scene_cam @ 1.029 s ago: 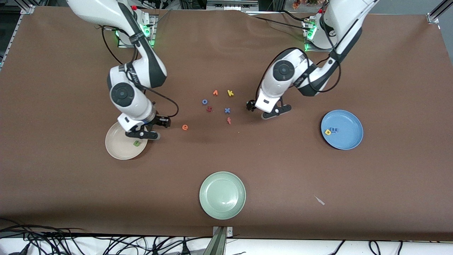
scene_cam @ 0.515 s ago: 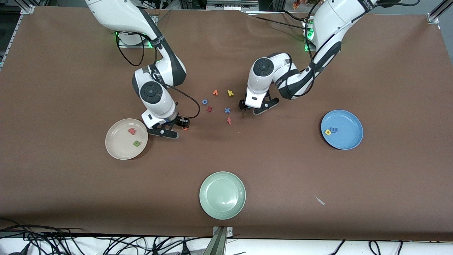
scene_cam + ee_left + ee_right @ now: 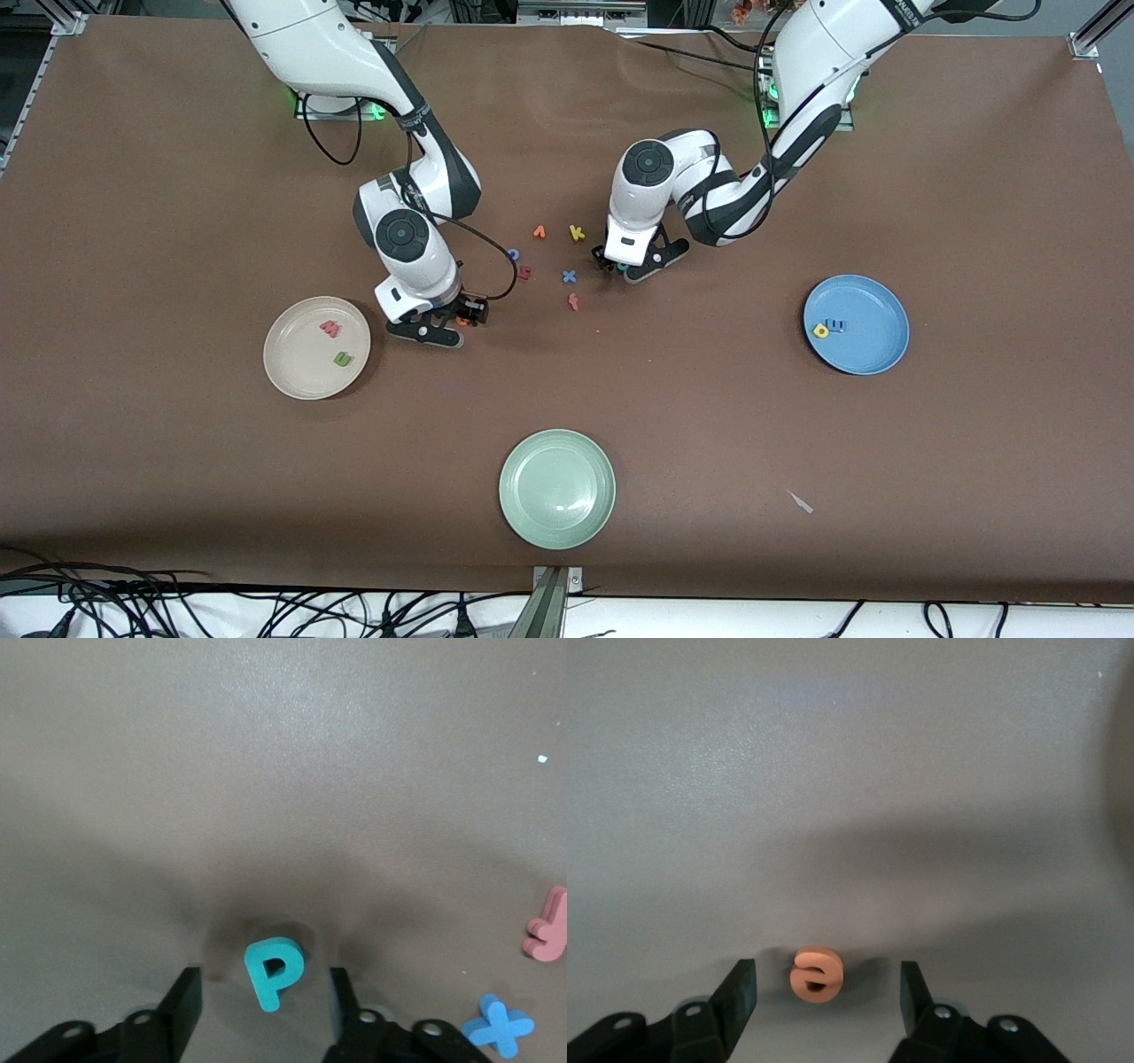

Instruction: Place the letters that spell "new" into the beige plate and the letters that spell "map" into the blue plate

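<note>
Red f (image 3: pixel 547 927), blue x (image 3: pixel 498 1024) just beside teal p (image 3: pixel 274 970).

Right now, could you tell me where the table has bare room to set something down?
Bare cloth lies between the pale green plate and the blue plate, and between it and the beige plate. It is crowded around the loose letters between both arms.

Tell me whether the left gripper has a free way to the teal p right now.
Probably yes: the left gripper is down at the table with its fingers on either side of the teal p, gaps on both sides, nothing between them.
</note>
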You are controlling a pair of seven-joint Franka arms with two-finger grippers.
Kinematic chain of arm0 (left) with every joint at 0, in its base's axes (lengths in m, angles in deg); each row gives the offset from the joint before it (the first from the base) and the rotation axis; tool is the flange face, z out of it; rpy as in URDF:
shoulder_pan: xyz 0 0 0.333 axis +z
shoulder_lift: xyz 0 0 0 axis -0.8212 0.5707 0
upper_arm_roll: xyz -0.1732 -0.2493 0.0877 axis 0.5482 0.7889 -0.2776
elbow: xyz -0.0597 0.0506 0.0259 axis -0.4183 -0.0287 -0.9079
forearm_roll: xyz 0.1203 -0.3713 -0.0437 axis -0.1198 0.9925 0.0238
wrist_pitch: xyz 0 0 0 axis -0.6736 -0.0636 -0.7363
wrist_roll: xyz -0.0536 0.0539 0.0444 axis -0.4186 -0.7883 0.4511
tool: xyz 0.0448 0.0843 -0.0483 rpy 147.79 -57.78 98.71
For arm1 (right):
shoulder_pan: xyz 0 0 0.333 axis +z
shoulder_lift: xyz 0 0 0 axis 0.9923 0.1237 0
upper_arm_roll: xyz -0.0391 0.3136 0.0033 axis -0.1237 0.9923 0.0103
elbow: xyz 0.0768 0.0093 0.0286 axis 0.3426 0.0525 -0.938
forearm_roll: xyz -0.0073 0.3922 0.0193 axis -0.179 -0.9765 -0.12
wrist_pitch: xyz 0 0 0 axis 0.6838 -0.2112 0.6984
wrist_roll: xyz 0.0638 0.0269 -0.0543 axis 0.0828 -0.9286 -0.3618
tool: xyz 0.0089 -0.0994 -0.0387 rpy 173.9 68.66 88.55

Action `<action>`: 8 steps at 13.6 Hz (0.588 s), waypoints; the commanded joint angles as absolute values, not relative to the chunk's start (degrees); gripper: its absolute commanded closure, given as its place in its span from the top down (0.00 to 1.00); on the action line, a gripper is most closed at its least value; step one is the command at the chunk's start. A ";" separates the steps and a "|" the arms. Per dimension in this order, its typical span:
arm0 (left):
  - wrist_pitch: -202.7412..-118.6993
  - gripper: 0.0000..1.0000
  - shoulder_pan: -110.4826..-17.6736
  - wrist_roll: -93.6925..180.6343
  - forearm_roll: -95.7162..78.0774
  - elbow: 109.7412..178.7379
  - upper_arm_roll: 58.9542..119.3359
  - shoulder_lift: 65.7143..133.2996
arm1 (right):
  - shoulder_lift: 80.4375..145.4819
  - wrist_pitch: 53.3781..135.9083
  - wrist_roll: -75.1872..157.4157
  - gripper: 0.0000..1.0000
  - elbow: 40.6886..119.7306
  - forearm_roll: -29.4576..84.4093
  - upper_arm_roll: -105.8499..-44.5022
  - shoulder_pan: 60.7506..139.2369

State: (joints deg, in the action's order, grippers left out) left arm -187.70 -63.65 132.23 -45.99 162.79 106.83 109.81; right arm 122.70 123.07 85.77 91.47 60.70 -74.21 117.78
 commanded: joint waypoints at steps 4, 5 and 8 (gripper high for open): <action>-186.73 0.45 -64.70 134.05 -47.78 160.19 105.71 111.33 | 124.30 125.45 86.49 0.62 90.87 60.46 -74.56 118.75; -186.73 0.45 -64.70 134.05 -47.87 160.02 105.71 111.59 | 124.30 125.45 86.49 0.58 90.87 60.45 -74.56 118.75; -186.73 0.37 -65.48 134.32 -47.87 160.02 105.19 112.03 | 124.65 125.80 86.49 0.51 90.87 60.54 -74.65 118.84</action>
